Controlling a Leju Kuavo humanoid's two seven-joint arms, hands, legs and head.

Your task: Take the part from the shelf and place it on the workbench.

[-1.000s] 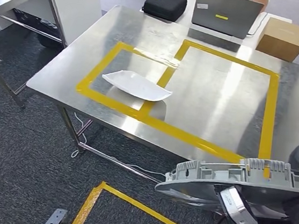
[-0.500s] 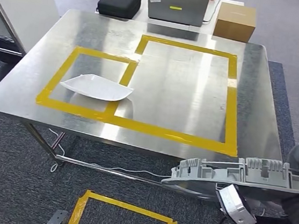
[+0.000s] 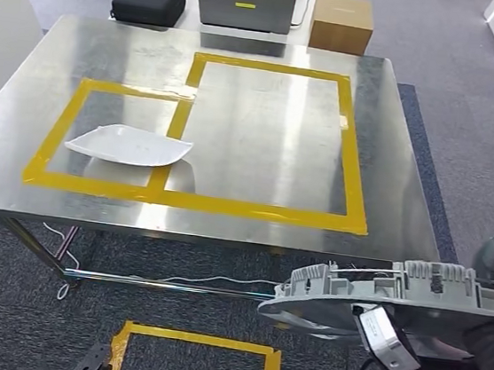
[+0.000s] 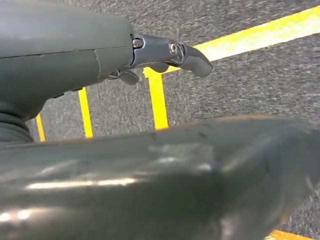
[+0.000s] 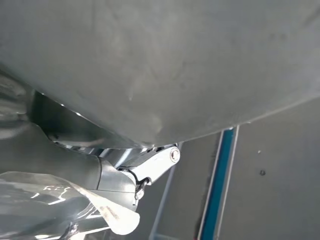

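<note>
Workbench (image 3: 381, 165) ahead, grey part (image 3: 386, 295) at five o'clock, short of its edge.
Right wrist view shows right hand (image 5: 124, 175) gripping the part (underside close overhead); left wrist view has left hand (image 4: 113, 55) over carpet, fingers (image 4: 188, 55) extended, holding nothing.

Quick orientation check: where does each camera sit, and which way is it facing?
Head view: high on the body, facing forward and down at the workbench; the right hand holds the grey part at lower right.
Left wrist view: behind the left hand, facing down at carpet and yellow floor tape.
Right wrist view: behind the right hand, close against the grey part.
Shared: head and right wrist views show the grey part; head and left wrist, floor tape.
</note>
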